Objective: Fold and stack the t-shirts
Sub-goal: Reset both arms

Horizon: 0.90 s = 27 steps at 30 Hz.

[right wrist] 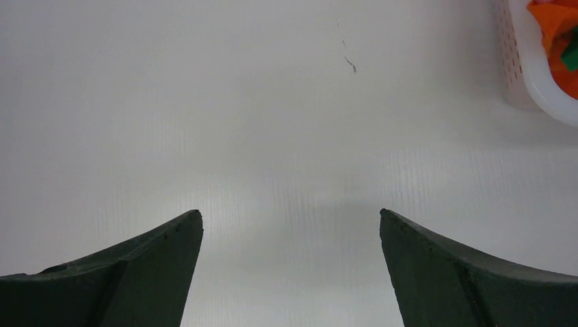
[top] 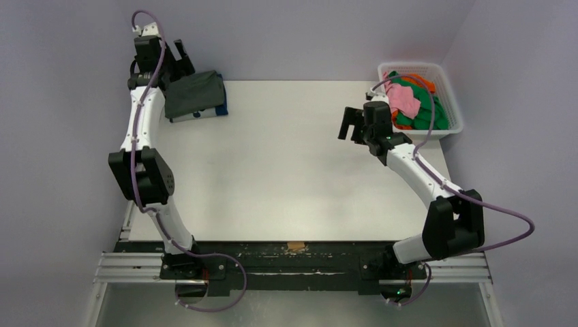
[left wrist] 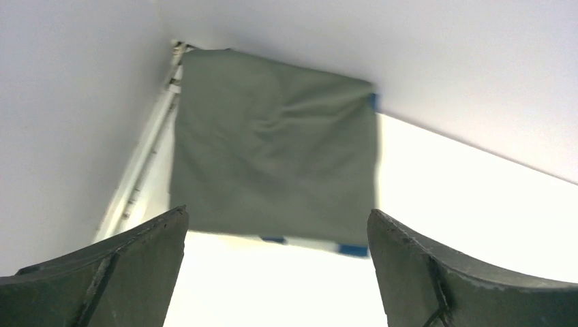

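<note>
Sitting folded at the far-left corner of the table (top: 286,177) is the grey tee (top: 193,94), pretty flat and roughly square, with a few soft creases across the top. It's lying on the navy tee (top: 221,107), which only peeks out as a thin blue strip along one side and at a corner, with a bit of white on it. From the left wrist view the pile runs right up to the table's left edge and the back wall.

The other tees are over at the far-right corner of the table, bunched up in the basket (top: 417,66): a green one (top: 426,102) taking up most of it, a pink one (top: 405,97) on the side facing the table's middle, and an orange one (top: 419,80) toward the back. None of those are folded.

The left gripper (left wrist: 278,218) hangs above the far-left corner of the table, pointed at the grey tee, with its fingers (left wrist: 123,272) spread wide and nothing between them. It isn't touching the cloth.

The right gripper (right wrist: 290,212) is over bare table on the right half, near the basket but not touching it. Its fingers (right wrist: 463,272) are wide apart too and holding nothing. The right wrist view shows just a corner of the basket, with orange and a bit of green showing.
</note>
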Available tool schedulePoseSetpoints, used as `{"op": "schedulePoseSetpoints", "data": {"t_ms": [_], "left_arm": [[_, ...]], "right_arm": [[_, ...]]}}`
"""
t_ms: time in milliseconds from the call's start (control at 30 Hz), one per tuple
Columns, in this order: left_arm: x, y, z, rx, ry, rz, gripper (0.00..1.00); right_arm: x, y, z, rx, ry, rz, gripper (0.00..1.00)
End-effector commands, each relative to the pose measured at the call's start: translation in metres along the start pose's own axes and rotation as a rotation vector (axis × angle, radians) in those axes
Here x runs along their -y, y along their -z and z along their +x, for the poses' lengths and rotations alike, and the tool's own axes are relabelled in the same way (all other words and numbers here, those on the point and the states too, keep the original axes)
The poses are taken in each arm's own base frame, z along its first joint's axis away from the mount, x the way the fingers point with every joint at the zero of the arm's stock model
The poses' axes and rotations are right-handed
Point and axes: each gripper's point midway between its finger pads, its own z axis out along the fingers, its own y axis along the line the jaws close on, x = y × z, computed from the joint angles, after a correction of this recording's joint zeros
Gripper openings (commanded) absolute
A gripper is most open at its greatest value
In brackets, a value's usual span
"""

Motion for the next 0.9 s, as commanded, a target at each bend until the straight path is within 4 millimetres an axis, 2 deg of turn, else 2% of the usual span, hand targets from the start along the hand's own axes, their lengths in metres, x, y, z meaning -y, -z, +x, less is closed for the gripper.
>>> {"op": "schedulePoseSetpoints", "data": {"t_ms": [0,67,100,167,267,367,500,567,667,733,867], "left_arm": [[0.083,0.078,-0.018,0.137,0.040,0.241,1.00],[0.106,0.100,0.010,0.118,0.009,0.272,1.00],[0.111,0.104,0.036,0.076,0.010,0.284,1.00],[0.126,0.118,0.074,0.016,0.019,0.355,1.00],[0.135,0.139,0.122,-0.081,0.059,0.402,1.00],[0.137,0.157,0.168,-0.144,0.040,0.389,1.00],[0.115,0.178,0.231,-0.256,0.009,0.287,1.00],[0.105,0.188,0.258,-0.294,0.014,0.270,1.00],[0.090,0.202,0.284,-0.321,0.015,0.251,1.00],[0.078,0.210,0.294,-0.337,0.011,0.220,1.00],[0.062,0.220,0.297,-0.326,0.007,0.178,1.00]], "right_arm": [[0.023,0.013,-0.023,0.107,-0.161,0.042,0.99],[0.032,0.017,-0.019,0.109,-0.191,0.056,0.99],[0.038,0.019,-0.014,0.105,-0.207,0.073,0.99],[0.046,0.028,-0.010,0.113,-0.216,0.099,0.99],[0.051,0.042,-0.003,0.134,-0.199,0.095,0.99],[0.059,0.049,0.010,0.119,-0.191,0.118,0.99],[0.071,0.058,0.034,0.055,-0.170,0.167,0.99],[0.065,0.058,0.046,0.041,-0.167,0.115,0.99],[0.062,0.057,0.060,0.032,-0.169,0.075,0.99],[0.064,0.057,0.069,0.021,-0.162,0.072,0.99],[0.068,0.058,0.070,0.042,-0.128,0.074,0.99]]}}
